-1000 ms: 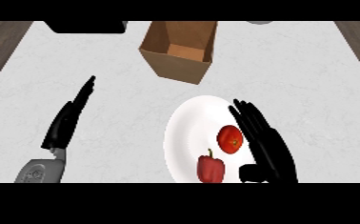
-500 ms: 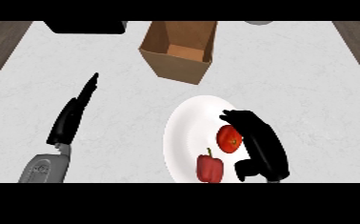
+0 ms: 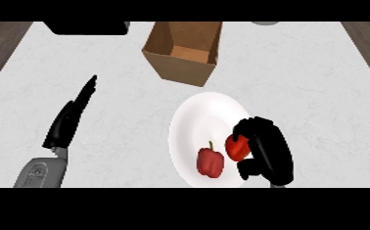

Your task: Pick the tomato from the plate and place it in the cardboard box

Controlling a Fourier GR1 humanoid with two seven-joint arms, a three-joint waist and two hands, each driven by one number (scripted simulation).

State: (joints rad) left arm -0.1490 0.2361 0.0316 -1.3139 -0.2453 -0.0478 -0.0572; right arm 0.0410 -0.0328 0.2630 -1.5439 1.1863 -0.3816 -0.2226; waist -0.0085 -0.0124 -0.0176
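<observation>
Tomato [image 3: 236,147] location: on the right part of the white plate [image 3: 198,121], partly enclosed by the right hand [image 3: 269,151]; its visible red surface reads slightly taller than wide, long axis running toward and away from the robot, but the hand hides too much to tell which way its stem end points. The pale marbled worktop [image 3: 303,77] carries all items. The cardboard box [image 3: 181,53] stands open-topped beyond the plate, close to it, upright so its opening faces up. The plate lies near the view's lower edge, right of centre. The right hand is grasping the tomato: fingers curl over its far side and the thumb closes in from the near side. The left hand [image 3: 69,119] rests at the view's left, released, fingers straight and pointing away from the robot. A red bell pepper [image 3: 210,161] lies on the plate just left of the tomato, stem pointing away from the robot.
</observation>
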